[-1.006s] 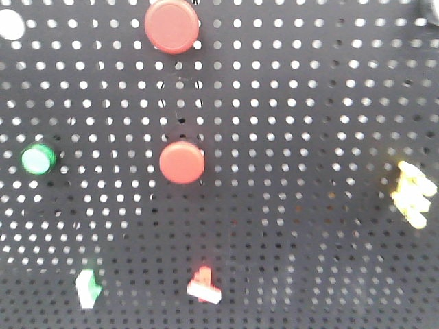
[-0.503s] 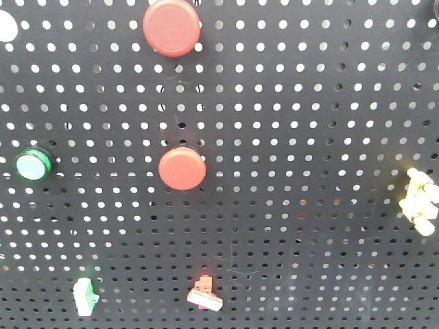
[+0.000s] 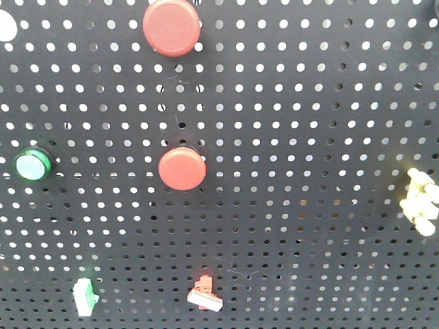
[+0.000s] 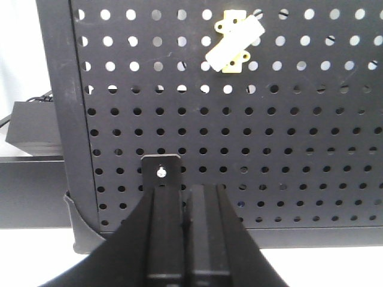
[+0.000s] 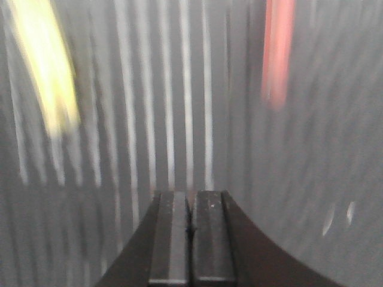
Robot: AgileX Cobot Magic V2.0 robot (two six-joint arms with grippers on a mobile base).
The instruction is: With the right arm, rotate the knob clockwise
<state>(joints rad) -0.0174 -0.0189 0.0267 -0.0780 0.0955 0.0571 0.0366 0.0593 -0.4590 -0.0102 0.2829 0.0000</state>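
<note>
Pegboard (image 3: pixel 309 103), front view: black and perforated, it filled the whole picture; neither of my grippers showed there.
Buttons: one large red button (image 3: pixel 171 26) sat at the top; a smaller red button (image 3: pixel 182 168) sat below it near the middle; a green button (image 3: pixel 33 165) sat at the left edge.
Knobs: the yellow knob (image 3: pixel 421 200) sat at the far right edge; the red knob (image 3: pixel 204 293) sat low in the middle, its white bar tilted; the green knob (image 3: pixel 85 297) sat low on the left; which of the three was the task's I could not tell.
Left gripper (image 4: pixel 184 188), left wrist view: my fingers were pressed together with only a thin seam between them, pinching nothing; they pointed at the lower part of the board, apart from it.
Yellow knob, same view: high on the board above my fingertips, white lever slanted across its yellow base.
Black box (image 4: pixel 33 128): left of the board's frame.
Right gripper (image 5: pixel 191 200), right wrist view: fingers pressed together, pinching nothing; everything past them was smeared; a yellow streak showed upper left and a red streak upper right.
</note>
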